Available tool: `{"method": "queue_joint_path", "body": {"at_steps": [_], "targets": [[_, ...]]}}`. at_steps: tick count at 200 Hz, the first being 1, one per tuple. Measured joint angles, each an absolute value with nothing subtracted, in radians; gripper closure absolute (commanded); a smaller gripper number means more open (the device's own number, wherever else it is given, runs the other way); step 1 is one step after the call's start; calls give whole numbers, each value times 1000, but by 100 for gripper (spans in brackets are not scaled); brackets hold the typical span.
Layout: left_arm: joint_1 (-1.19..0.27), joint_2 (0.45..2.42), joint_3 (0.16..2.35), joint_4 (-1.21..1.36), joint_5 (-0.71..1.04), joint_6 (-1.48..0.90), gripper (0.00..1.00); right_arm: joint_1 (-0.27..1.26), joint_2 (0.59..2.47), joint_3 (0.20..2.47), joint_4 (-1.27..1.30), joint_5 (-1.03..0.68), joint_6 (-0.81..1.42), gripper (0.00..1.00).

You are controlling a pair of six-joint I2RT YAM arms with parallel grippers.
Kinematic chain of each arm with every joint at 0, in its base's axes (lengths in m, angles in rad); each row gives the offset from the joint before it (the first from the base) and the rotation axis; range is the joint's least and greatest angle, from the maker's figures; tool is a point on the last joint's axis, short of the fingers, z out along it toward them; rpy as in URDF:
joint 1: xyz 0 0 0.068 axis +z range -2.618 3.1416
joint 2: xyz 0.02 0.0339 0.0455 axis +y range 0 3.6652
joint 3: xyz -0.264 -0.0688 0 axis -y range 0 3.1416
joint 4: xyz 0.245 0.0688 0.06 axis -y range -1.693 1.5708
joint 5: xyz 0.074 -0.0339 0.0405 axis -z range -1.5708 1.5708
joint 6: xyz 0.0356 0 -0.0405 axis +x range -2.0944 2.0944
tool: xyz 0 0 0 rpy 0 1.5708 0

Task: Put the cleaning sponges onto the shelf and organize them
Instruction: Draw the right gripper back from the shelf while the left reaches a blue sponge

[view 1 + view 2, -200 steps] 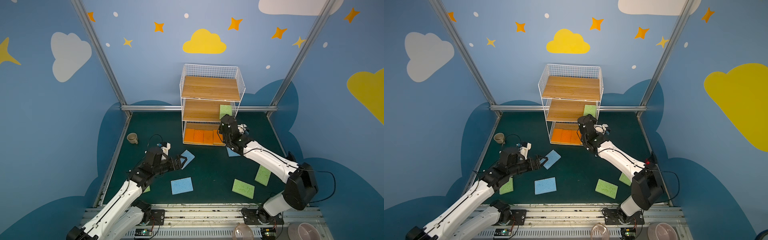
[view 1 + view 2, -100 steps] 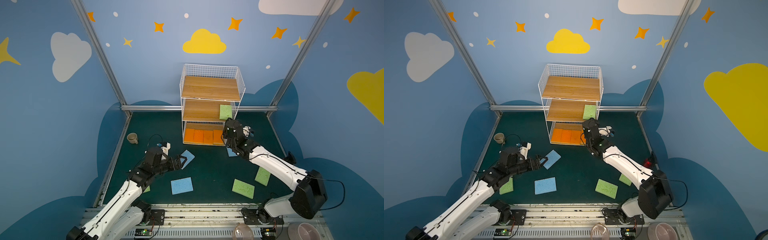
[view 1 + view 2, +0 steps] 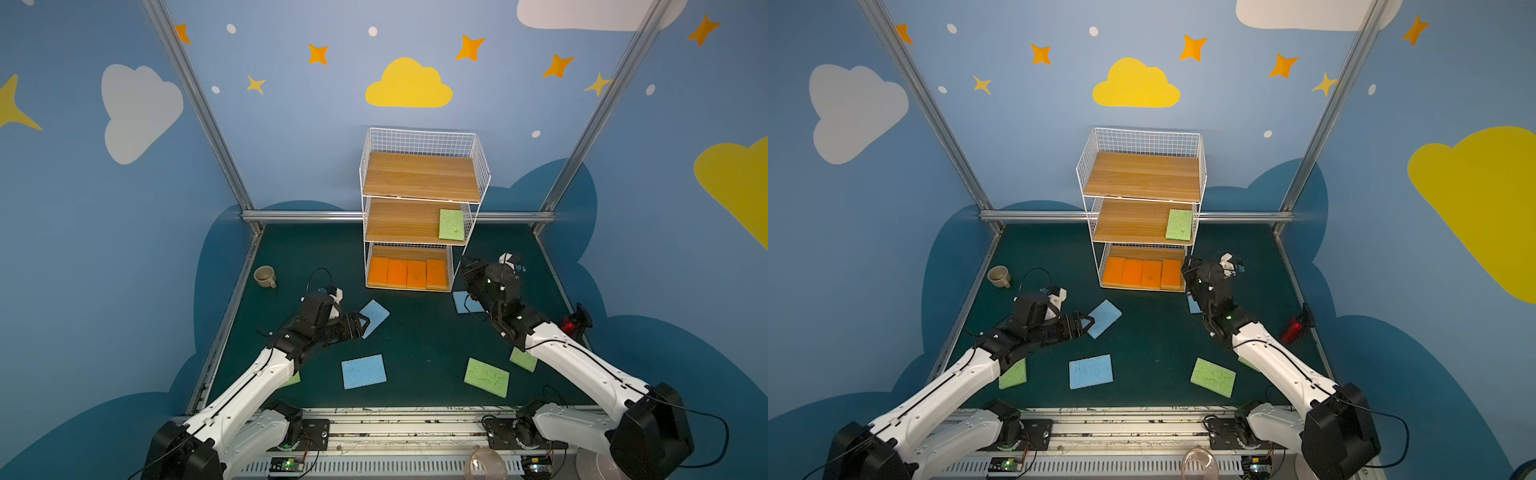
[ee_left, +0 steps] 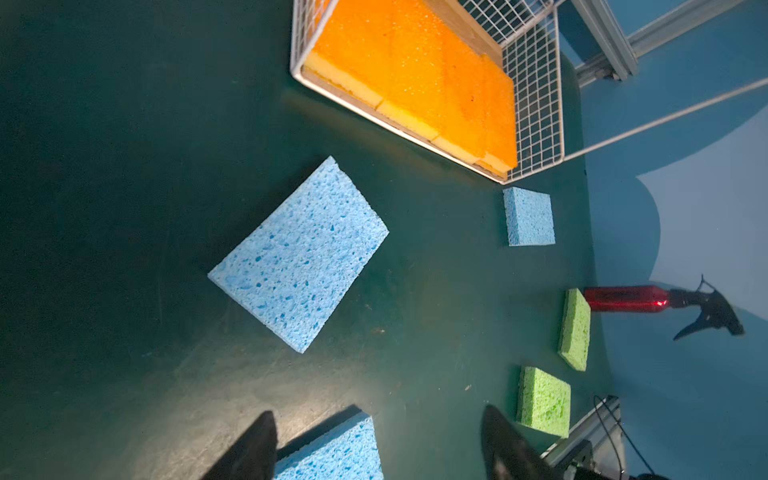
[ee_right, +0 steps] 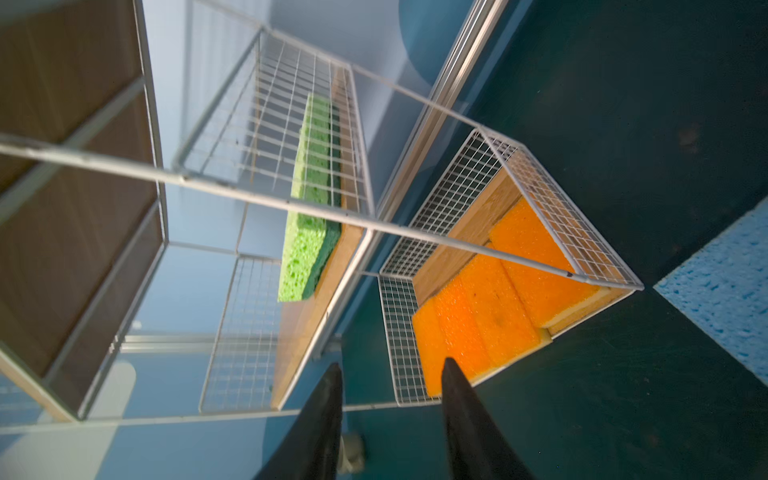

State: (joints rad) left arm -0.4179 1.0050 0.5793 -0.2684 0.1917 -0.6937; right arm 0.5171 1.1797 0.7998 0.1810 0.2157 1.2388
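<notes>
In both top views the shelf (image 3: 422,178), white wire grid with three pale wooden boards, stands at 12 o'clock on the dark green desk (image 3: 415,345). Four orange sponges (image 3: 407,272) fill its bottom board edge to edge. One green sponge (image 3: 451,224) lies at the middle board's 3 o'clock end, and the top board is bare. Three loose green sponges (image 3: 486,377) and three blue sponges (image 3: 363,371) lie flat on the desk, so the sorting looks roughly half done. The left end effector (image 3: 363,325) hovers at the 9 o'clock edge of the tilted blue sponge (image 3: 376,316). The right end effector (image 3: 465,268) hangs at the shelf's 4 o'clock corner.

The left wrist view shows the left end effector's jaws apart and empty. The tilted blue sponge (image 4: 299,253), a thin pitted slab, lies ahead, and another shows between the jaws; which one is the target cannot be told. A pickup seems in hand. The next move calls for lowering to the desk and pinching the soft foam across its short width.

The right wrist view shows the right end effector (image 5: 390,370) parted and holding nothing, facing the shelf front, where the orange sponges show yellow edges.
</notes>
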Motion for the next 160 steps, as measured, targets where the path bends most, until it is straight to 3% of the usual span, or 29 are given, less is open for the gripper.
{"method": "queue_joint_path", "body": {"at_steps": [20, 81, 160], "targets": [[-418, 1044, 550, -244, 177, -710, 47, 468, 1222, 802, 184, 47, 1165, 60], [-418, 1195, 501, -129, 148, -772, 48, 401, 1456, 908, 62, -385, 1018, 60], [-417, 1427, 570, -43, 131, -790, 52, 374, 1505, 916, 56, -571, 944, 60]]}}
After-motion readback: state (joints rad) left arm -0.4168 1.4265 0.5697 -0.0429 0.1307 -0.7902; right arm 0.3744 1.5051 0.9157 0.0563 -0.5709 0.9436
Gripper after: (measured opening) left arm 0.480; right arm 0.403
